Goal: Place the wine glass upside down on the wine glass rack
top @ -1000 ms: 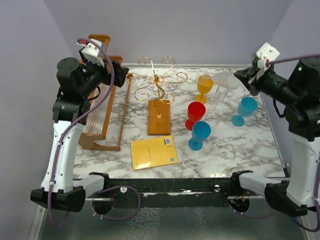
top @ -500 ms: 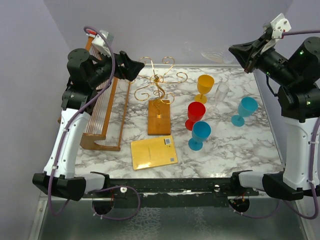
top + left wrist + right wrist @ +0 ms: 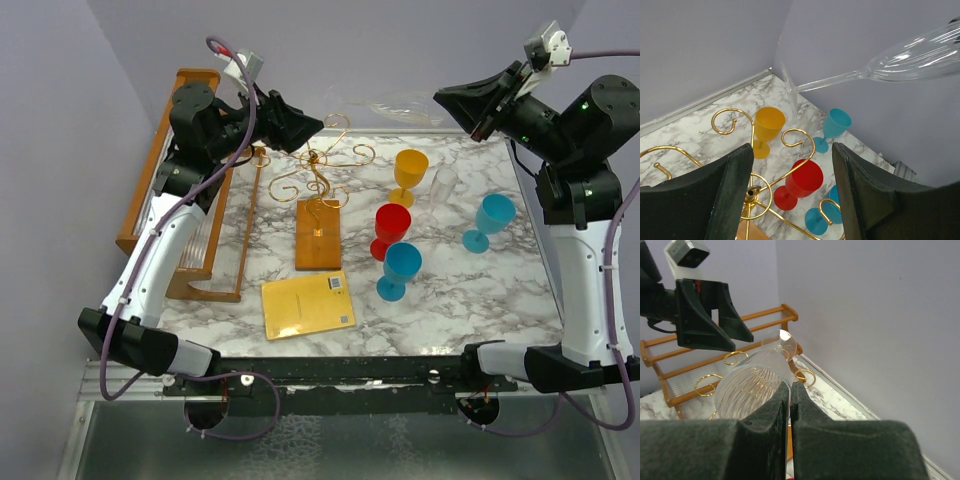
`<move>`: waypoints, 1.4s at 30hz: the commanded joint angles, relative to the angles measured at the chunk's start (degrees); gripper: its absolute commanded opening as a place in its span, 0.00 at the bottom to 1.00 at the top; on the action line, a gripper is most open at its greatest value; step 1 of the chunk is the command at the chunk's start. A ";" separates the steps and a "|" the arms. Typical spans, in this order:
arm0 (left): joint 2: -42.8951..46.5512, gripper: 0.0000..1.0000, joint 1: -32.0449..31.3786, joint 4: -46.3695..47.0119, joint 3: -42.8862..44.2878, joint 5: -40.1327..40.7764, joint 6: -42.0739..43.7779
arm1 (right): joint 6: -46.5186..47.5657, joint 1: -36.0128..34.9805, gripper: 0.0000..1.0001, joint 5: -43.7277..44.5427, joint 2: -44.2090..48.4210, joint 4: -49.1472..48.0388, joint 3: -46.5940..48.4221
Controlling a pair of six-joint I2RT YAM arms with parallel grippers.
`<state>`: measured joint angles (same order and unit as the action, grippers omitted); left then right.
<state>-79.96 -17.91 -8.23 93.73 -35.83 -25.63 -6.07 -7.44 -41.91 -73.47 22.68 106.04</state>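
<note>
My right gripper (image 3: 443, 101) (image 3: 790, 388) is shut on the rim of a clear ribbed wine glass (image 3: 398, 104) (image 3: 751, 384). The glass lies sideways in the air at the back, its foot (image 3: 783, 342) pointing left. Below and to its left stands the gold wire wine glass rack (image 3: 318, 166) on its brown base (image 3: 319, 236). My left gripper (image 3: 306, 126) (image 3: 792, 175) hovers above the rack's curled arms (image 3: 796, 138), open, with nothing between its fingers. In the left wrist view the glass (image 3: 920, 54) crosses the upper right, apart from those fingers.
A large wooden two-tier frame (image 3: 190, 200) stands at the left. Right of the rack are a yellow glass (image 3: 410, 170), a red glass (image 3: 391, 226), two blue glasses (image 3: 401, 266) (image 3: 492, 216) and a small clear glass (image 3: 442, 186). A yellow card (image 3: 308, 305) lies near the front.
My right arm has lifted the clear glass and carried it leftward toward the middle. My left gripper has swung up and right over the rack, its jaws somewhat narrower.
</note>
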 commanded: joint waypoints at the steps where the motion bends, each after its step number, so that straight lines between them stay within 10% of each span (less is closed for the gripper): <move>1: -1.17 0.63 -0.88 5.67 0.85 -3.96 -3.96 | -4.86 0.15 0.01 -4.32 0.90 -6.19 -2.64; 34: -1.94 0.00 -1.59 9.50 -0.18 -3.87 -6.65 | -5.97 0.15 0.01 -8.48 3.25 -10.60 -8.09; 42: 0.53 0.00 -0.55 5.26 0.31 1.62 0.30 | -0.84 0.15 0.39 -6.67 4.33 -7.89 -8.86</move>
<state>-82.52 -19.18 -2.09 93.56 -37.82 -30.33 -10.35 -7.42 -49.01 -70.74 13.74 97.38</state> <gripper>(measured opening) 0.018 0.320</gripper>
